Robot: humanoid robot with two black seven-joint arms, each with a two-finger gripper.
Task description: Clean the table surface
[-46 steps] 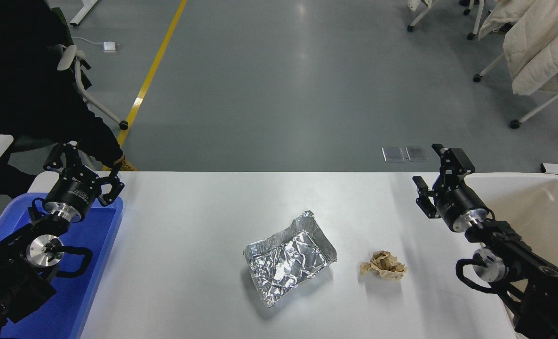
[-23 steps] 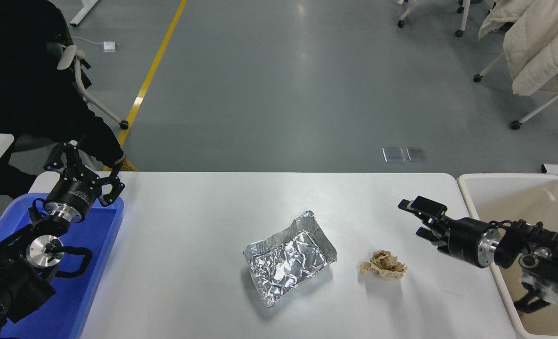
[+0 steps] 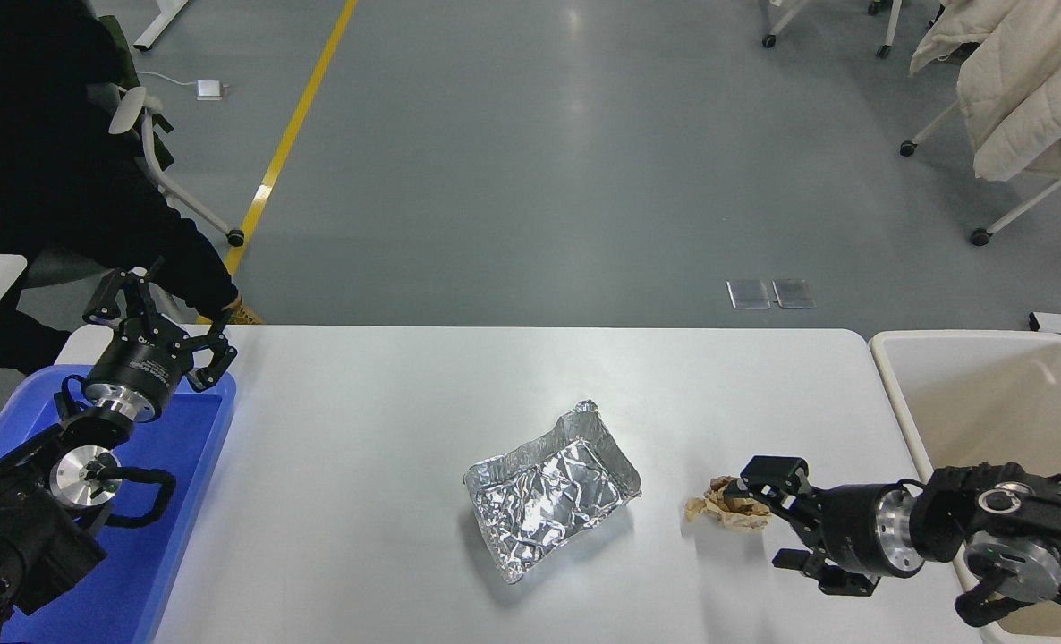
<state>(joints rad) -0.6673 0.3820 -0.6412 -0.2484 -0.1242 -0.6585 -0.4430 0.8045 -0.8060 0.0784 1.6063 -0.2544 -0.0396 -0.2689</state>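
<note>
The white table surface (image 3: 360, 465) holds a crumpled foil tray (image 3: 548, 492) near the middle and a crumpled brown paper wad (image 3: 723, 507) to its right. My right gripper (image 3: 766, 517) is open, lying low and pointing left. It reaches the wad's right edge, with its upper finger (image 3: 768, 470) at the wad's far right side and its lower finger (image 3: 799, 562) nearer me. It holds nothing. My left gripper (image 3: 159, 315) is open and parked over the blue tray at the far left.
A blue plastic tray (image 3: 182, 465) sits at the table's left end. A beige bin (image 3: 893, 394) stands off the right end. A person in black (image 3: 38, 179) sits at the far left. White-framed chairs and a white jacket (image 3: 1022, 80) stand behind.
My right arm has swung down from beside the bin and toward me, turning to point left, and now lies low with its open fingers at the paper wad. The left arm has not moved.
</note>
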